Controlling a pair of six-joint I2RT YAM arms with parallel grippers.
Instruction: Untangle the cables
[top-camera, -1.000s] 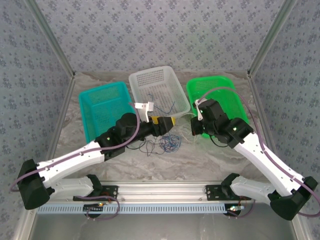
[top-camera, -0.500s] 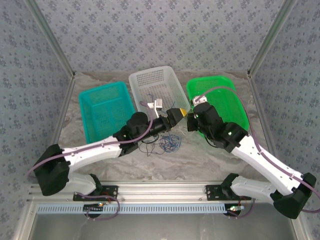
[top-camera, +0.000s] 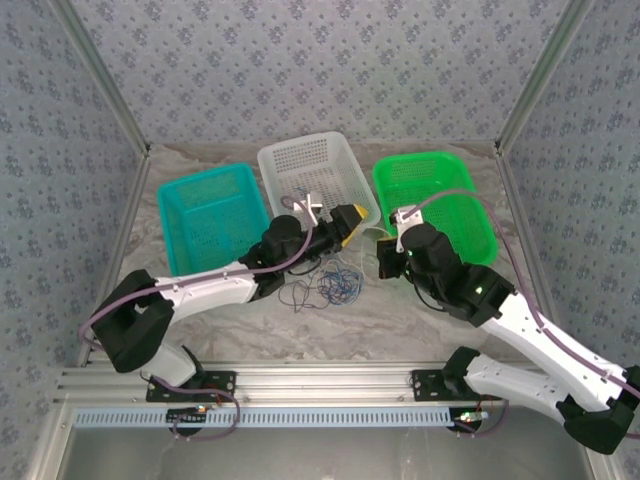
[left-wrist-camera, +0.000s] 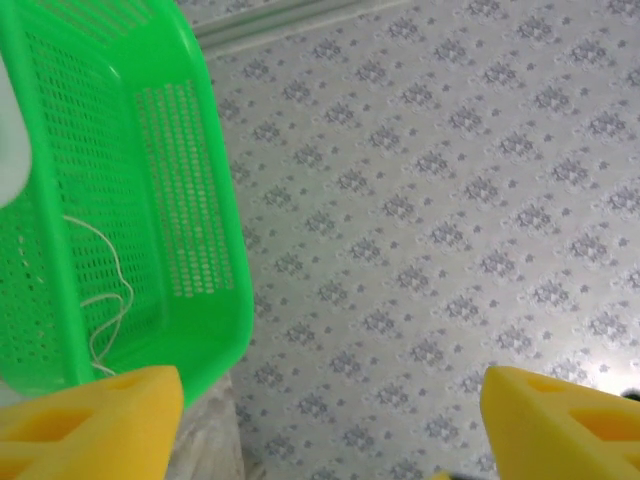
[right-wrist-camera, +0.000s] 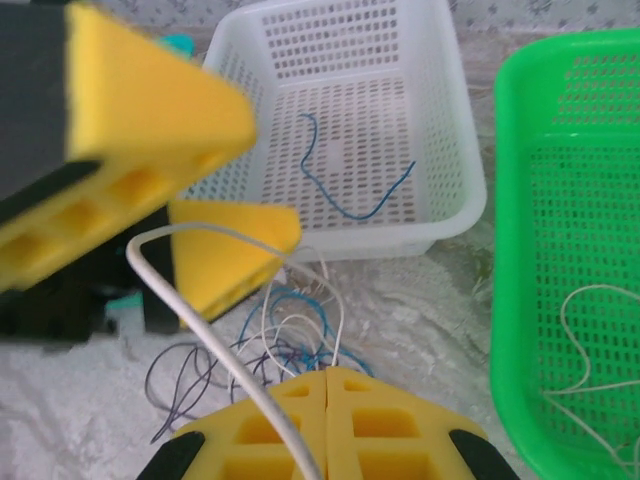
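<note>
Right wrist view: the right gripper (right-wrist-camera: 327, 385) is pinched tight on one white cable (right-wrist-camera: 210, 335), high above the table, to the right of the tangle of cables (right-wrist-camera: 290, 335). The left gripper (left-wrist-camera: 325, 415) gapes wide. Beyond sit three baskets: the teal basket (top-camera: 205, 178), the white basket (right-wrist-camera: 380, 240) with one blue cable (right-wrist-camera: 340, 195), and the green basket (right-wrist-camera: 505, 150) with one white strand (left-wrist-camera: 128, 295).

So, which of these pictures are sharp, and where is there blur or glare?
Top external view: even soft light, the tangled cables thin but sharp. Left wrist view: the wall is sharp, the left fingers at the lower corners are soft-edged. Right wrist view: the white basket is clear; the white cable near the lens looks thick and slightly blurred.
</note>
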